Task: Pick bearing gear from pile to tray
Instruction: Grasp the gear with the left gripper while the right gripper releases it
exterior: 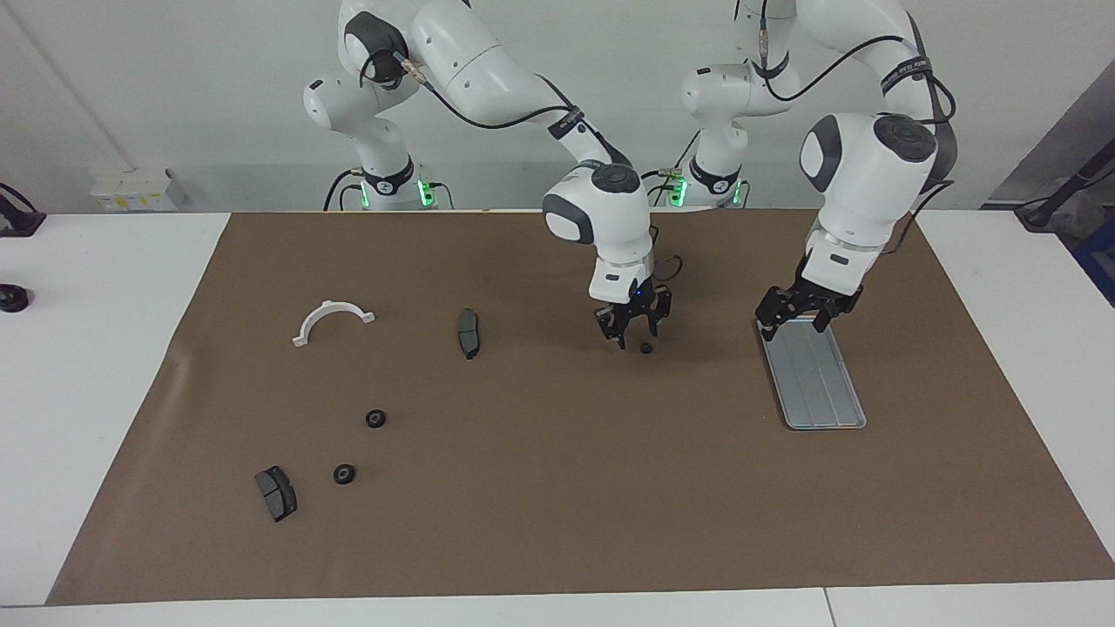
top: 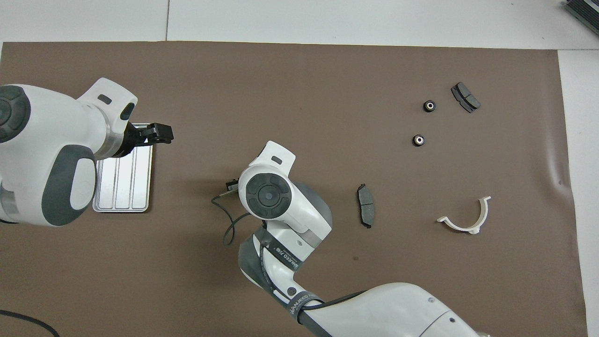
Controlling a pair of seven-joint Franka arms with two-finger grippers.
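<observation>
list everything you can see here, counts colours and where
mat: 1, brown, covering the table
tray: 1, silver-grey, toward the left arm's end
bracket: 1, white half-ring, toward the right arm's end
brake pads: 2, dark grey, one beside the bracket, one farther out
rings: 3, black, two between the pads, one by the right claw's tips
right claw: open, mid-mat
left claw: open, over the tray's nearer end

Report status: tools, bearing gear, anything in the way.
Right tool open over the mat, small black ring lying just beside it. Left tool open over the tray. Nothing between ring and tray.
</observation>
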